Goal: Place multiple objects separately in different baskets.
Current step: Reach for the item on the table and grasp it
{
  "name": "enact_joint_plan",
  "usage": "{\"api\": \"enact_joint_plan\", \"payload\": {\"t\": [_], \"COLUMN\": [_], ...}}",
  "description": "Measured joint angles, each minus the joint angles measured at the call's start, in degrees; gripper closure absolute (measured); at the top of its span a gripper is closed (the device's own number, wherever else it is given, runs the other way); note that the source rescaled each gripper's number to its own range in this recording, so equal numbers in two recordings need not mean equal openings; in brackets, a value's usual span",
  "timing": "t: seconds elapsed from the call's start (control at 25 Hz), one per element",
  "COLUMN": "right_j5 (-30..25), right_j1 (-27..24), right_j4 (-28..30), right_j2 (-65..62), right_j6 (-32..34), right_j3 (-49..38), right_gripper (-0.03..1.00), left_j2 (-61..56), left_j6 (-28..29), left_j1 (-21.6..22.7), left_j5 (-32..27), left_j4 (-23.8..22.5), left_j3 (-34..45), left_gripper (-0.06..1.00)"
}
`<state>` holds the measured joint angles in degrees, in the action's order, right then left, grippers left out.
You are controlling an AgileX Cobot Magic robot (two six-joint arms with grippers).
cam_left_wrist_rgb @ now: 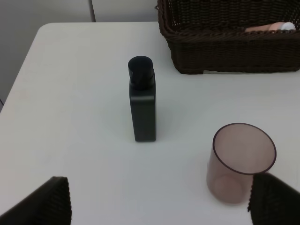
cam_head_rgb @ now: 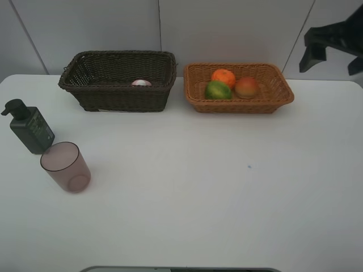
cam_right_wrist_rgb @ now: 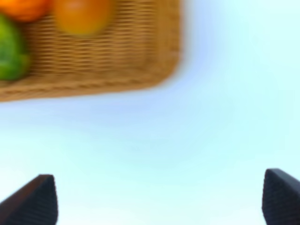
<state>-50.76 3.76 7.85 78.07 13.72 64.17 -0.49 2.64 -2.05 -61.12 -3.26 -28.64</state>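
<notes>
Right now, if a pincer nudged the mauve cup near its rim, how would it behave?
The mauve cup stands upright and looks empty, so it probably tips easily. Its round wall suggests rolling once down. Smooth sides may slip.

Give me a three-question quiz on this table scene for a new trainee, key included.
1. True or false: the orange-tan basket holds the orange, the green fruit and the red-yellow fruit.
2. What stands nearest the dark green pump bottle on the table? A a banana; B the mauve cup; C a plate.
3. Name the one object visible inside the dark brown basket.
Key: 1 true; 2 B; 3 the pink white-capped bottle.
</notes>
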Motion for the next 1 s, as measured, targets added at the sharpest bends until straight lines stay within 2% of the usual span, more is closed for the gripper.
{"api": "enact_joint_plan", "payload": {"t": [0.12,0.44,0.68,1.0], "right_j5": [-1.6,-8.0,-8.9,-9.3], "right_j1": [-2.8,-3.0,-3.0,-3.0], "right_j4": [0.0,-0.5,0.5,-5.5], "right_j2": [-10.6,-35.4,-53.2,-69.3], "right_j6": [-1.7,-4.0,-6.1,-11.3], "right_j3": [-4.6,-11.9,-18.7,-27.5], "right_gripper": [0.11,0.11,0.11,0.11], "left_j2": [0.0,0.0,0.0,0.0], "left_j6": [0.0,0.0,0.0,0.0], "left_j1": [0.0,0.0,0.0,0.0], "left_j5": [0.0,0.0,0.0,0.0], "left_j4": [0.0,0.0,0.0,-0.1], "left_j3": [0.0,0.0,0.0,0.0], "left_gripper": [-0.04,-0.04,-0.04,-0.04]}}
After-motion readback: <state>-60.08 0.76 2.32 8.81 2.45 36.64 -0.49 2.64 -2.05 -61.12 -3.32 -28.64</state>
